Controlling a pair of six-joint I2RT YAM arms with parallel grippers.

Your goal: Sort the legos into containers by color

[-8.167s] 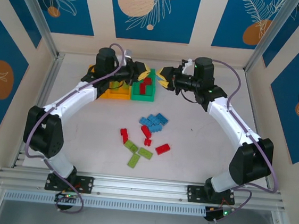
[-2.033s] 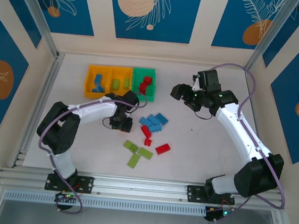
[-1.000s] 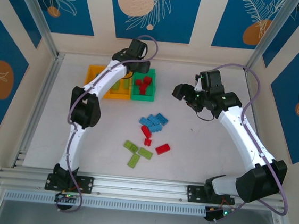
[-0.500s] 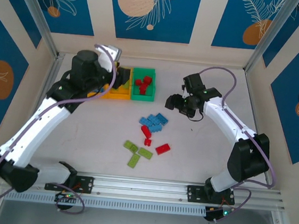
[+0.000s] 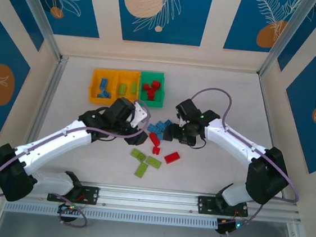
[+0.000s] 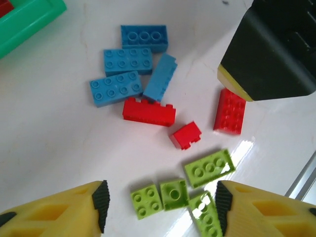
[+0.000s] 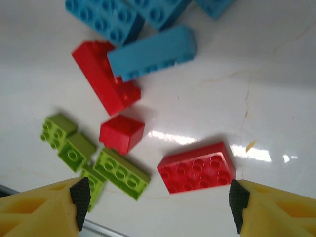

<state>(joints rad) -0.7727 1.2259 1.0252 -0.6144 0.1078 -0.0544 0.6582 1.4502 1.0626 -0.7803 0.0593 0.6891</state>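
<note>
Loose legos lie mid-table: blue bricks (image 5: 161, 128), red bricks (image 5: 171, 157) and lime green bricks (image 5: 142, 163). The containers stand in a row at the back: a yellow bin (image 5: 95, 83) with blue bricks, a yellow bin (image 5: 127, 96) with green ones, and a green bin (image 5: 150, 101) with red ones. My left gripper (image 5: 139, 132) hangs open over the pile; in its wrist view the green bricks (image 6: 174, 194) lie between its fingers (image 6: 162, 210). My right gripper (image 5: 171, 132) is open too, above the red 2x4 brick (image 7: 196, 168), its fingers (image 7: 155, 205) wide apart.
The two grippers are close together over the pile; the right one's black body (image 6: 269, 49) shows in the left wrist view. An aluminium rail (image 5: 150, 197) runs along the near edge. Walls enclose the table on three sides.
My left arm has swung from the bins down to the loose pile and its jaws have widened. My right gripper has moved nearer, over the red bricks.
</note>
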